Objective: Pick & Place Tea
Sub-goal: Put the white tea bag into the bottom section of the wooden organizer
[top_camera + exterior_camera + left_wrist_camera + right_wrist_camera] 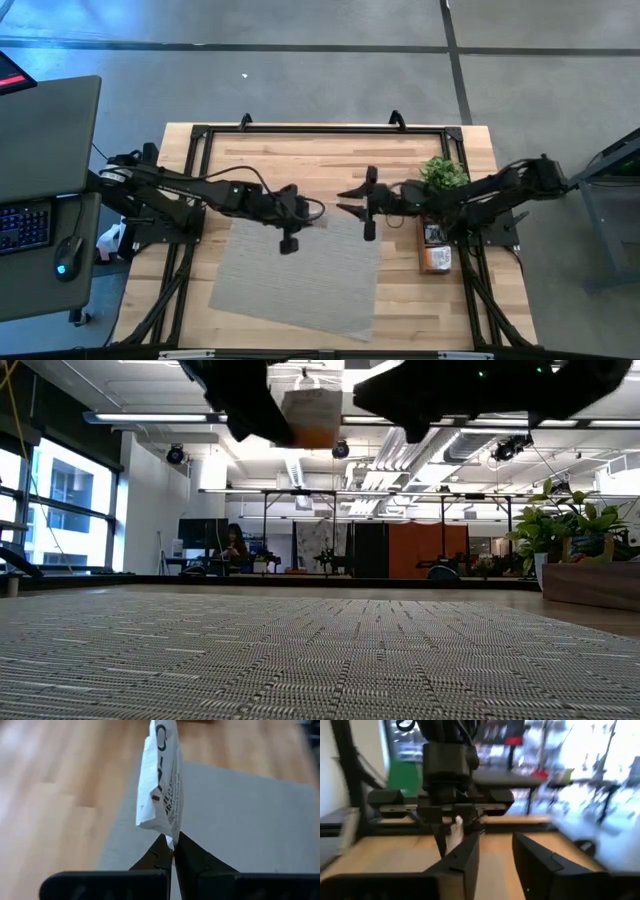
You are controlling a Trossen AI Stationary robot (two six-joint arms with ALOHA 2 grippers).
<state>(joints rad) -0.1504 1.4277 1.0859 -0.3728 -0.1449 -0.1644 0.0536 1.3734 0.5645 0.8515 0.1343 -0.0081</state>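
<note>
My left gripper [318, 210] hangs above the far edge of the grey mat [300, 275], shut on a small white tea sachet with black print [160, 780]. In the low view the sachet [312, 415] is white with an orange lower band, high above the mat. My right gripper [345, 200] faces it from the table's right, open and empty, a short way from the sachet. In the right wrist view [495, 857] the sachet [456, 827] shows just beyond my fingers. Other sachets lie in the narrow wooden tray [435, 250]. My left gripper pinches the sachet's near edge, at a corner [172, 839], between its two fingertips. The fingers slant halfway down, pointing toward the table's right. The sachet sticks out beyond the fingertips, its printed face aslant to the wrist camera, lifted clear of the mat.
A small green potted plant [443, 172] stands at the far right, beside the wooden tray [590, 582]. A black frame [320, 128] runs around the tabletop. The mat's near part [290, 300] lies bare. A person sits far back in the room [234, 548].
</note>
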